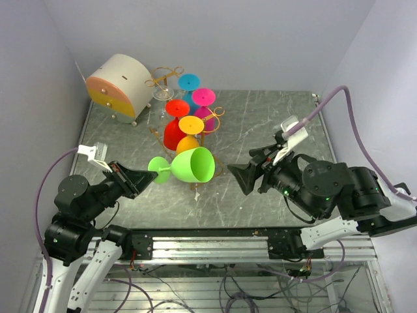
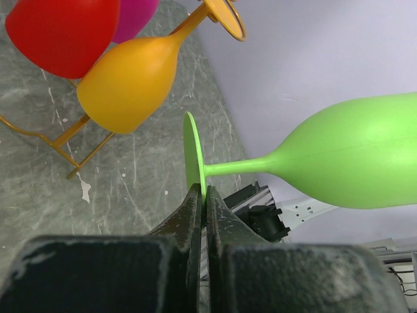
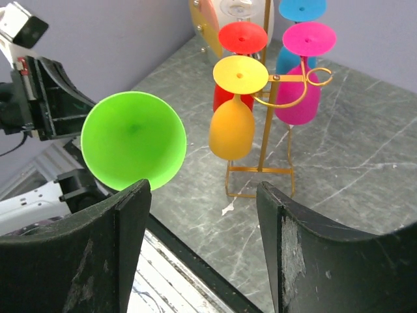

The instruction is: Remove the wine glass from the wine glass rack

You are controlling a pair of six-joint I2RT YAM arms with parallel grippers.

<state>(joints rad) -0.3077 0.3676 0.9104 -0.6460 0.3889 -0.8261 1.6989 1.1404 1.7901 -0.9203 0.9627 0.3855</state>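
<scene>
Green wine glass [image 1: 192, 164]: light, rigid, slick, likely plastic. Pinched at foot edge in left gripper [image 2: 202, 195], clear of wine glass rack [image 1: 215, 114]; better taken by bowl rim with spread right gripper [image 3: 203, 195].

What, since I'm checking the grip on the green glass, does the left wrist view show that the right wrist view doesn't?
Only the left wrist view: the left claw shut on the foot rim of the green wine glass, whose stem lies sideways. Only the right wrist view: the open right claw, the green bowl's open mouth facing it, and a blue glass at the back. Both: the green wine glass, the orange glass, the red glass, the gold wine glass rack and the grey table.
</scene>
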